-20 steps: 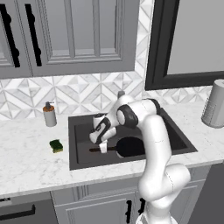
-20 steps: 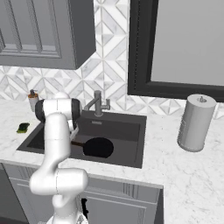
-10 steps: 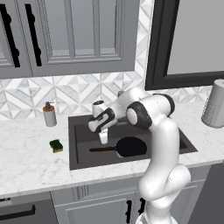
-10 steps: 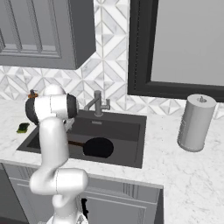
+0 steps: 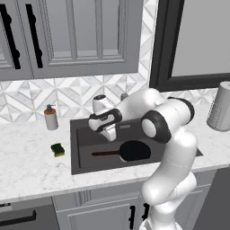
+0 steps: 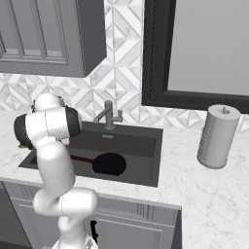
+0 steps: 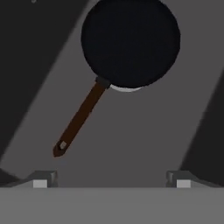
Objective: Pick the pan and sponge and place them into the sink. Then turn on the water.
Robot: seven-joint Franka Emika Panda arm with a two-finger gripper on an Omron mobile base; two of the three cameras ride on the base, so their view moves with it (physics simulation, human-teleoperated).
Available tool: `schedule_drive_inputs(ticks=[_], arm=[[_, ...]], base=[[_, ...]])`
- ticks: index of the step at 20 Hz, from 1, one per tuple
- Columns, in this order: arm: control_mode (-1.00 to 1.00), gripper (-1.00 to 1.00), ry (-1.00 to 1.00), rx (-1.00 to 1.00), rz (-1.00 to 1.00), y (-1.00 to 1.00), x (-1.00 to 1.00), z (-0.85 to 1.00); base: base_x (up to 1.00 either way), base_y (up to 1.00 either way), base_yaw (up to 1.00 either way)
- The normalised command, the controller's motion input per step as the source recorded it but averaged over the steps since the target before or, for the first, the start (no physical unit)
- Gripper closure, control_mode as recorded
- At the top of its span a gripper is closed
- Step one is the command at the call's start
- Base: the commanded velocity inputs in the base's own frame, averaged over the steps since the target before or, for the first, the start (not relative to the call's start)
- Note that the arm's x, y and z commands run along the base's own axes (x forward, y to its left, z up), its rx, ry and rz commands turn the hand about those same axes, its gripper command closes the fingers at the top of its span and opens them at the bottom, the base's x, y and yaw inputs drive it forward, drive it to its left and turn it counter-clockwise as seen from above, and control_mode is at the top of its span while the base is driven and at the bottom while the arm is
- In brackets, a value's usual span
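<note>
Gripper (image 5: 109, 133) hangs above the left half of the sink (image 5: 81, 165), jaws spread wide and holding nothing; in the hand view its two fingertips (image 7: 42, 180) stand far apart at the lower edge, with bare basin floor between them. Pan (image 5: 133, 150) lies flat on the sink floor, its disc partly over the silver drain and its handle running out toward the basin's left wall; this part of the task looks done. Sponge (image 5: 57, 149) rests on the marble counter (image 5: 31, 170), just outside the sink's left rim and in front of the soap bottle (image 5: 50, 117). It lies to the gripper's left and lower, across the rim, so the coming move is judged to be a leftward swing over that rim followed by a descent. The sponge's long axis appears to run roughly front to back, slightly skewed, though it is small in the left base view; the jaws would close most surely across its short side. Faucet (image 6: 108, 115) stands behind the basin, and no stream runs from it.
</note>
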Motion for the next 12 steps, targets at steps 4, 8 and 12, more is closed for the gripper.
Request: schedule_drive_inputs(ticks=[4, 8, 12], arm=[[-1.00, -1.00, 0.00, 0.01, 0.70, 0.24, -0.01, 0.41], [-1.00, -1.00, 0.00, 0.00, 0.74, 0.34, 0.00, 0.36], [-1.00, -1.00, 0.00, 0.01, 0.67, 0.31, -0.06, 0.19]], base=[[0.00, 0.00, 0.00], [0.00, 0.00, 0.00], [0.00, 0.00, 0.00]])
